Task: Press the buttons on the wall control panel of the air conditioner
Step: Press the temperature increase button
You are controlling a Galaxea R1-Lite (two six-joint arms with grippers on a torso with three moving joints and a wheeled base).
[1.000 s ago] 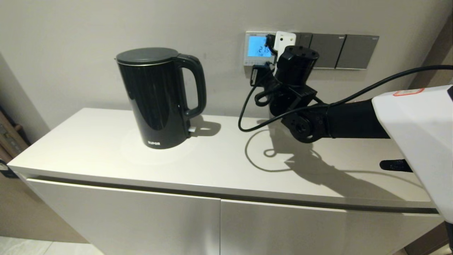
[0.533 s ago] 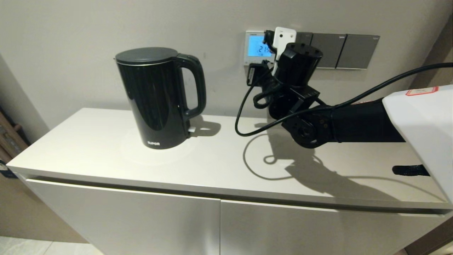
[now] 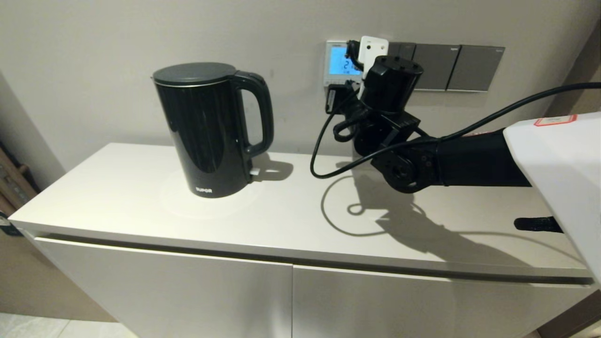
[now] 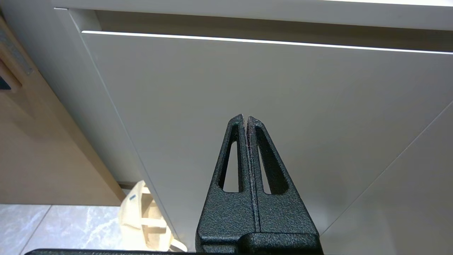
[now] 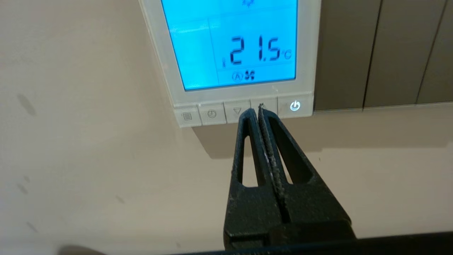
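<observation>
Our right hand (image 5: 255, 108), fingers pressed together, has its tips at the buttons (image 5: 237, 112) under the lit blue screen of the wall control panel (image 3: 339, 63), on the far wall right of the kettle (image 3: 211, 129). Our left hand (image 4: 246, 118), also closed, hangs before the cabinet door (image 4: 318, 106) below the tabletop (image 3: 281, 211).

White control panel (image 5: 161, 53) lit blue, pale buttons (image 5: 211, 114); black hand (image 5: 255, 109), black kettle (image 3: 206, 131)
</observation>
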